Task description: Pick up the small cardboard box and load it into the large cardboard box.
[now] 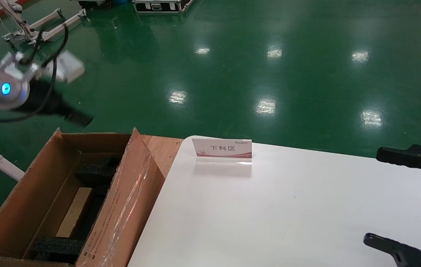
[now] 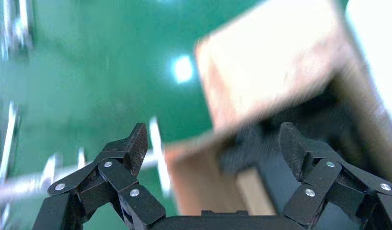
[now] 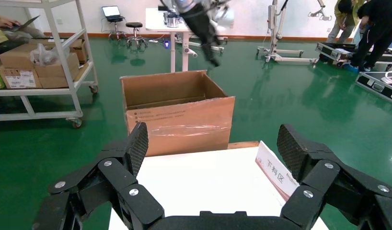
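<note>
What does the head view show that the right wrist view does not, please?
Only the head view looks down into the large cardboard box: black foam blocks and a tan strip between them. Only the right wrist view shows the room beyond: a shelving cart stacked with cartons, a white desk and people at the far side. Both show the carton with its taped flap, the white table, the sign stand, the open right hand, and the left arm raised above the carton.

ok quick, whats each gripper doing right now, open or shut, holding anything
Left gripper: open, holding nothing, raised over the large cardboard box.
Right gripper: open, holding nothing, over the white table.
</note>
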Tool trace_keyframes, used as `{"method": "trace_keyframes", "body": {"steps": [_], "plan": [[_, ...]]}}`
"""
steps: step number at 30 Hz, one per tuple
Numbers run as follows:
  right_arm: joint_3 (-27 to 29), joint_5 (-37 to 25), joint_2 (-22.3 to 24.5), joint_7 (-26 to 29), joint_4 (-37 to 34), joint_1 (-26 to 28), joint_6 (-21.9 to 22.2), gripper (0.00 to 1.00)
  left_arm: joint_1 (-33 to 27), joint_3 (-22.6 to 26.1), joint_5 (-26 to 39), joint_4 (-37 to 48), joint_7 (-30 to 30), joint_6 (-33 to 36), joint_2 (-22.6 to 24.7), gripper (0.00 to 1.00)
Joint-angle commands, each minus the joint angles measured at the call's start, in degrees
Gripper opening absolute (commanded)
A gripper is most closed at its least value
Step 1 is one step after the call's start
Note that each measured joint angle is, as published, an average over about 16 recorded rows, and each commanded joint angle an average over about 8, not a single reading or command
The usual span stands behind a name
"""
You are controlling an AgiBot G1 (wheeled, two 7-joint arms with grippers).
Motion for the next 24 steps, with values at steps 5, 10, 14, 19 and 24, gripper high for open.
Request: {"method": "trace_keyframes", "body": {"steps": [5, 10, 14, 19, 24], "plan": [[0.0, 0.0, 0.0, 0.0, 0.0, 0.0, 0.0, 1.00, -1.8, -2.4, -0.8, -2.9, 3.6, -6.6, -1.8, 1.00], [0.0, 0.0, 0.0, 0.0, 0.0, 0.0, 0.0, 1.00, -1.4, -4.2, -2.3, -3.4, 5.2, -8.0, -2.1, 1.00], [0.0, 0.0, 0.0, 0.0, 0.0, 0.0, 0.0, 1.00, 1.9, -8.7, -4.9, -3.3, 8.2, -6.5, -1.9, 1.00], [0.0, 0.0, 0.0, 0.0, -0.1, 0.0, 0.0, 1.00, 8.6, -17.4, -9.8, -2.9, 14.1, -2.9, -1.3, 1.00], [0.0, 0.0, 0.0, 0.0, -0.1, 0.0, 0.0, 1.00, 15.6, -26.4, -14.8, -2.5, 20.2, 0.7, -0.7, 1.00]]}}
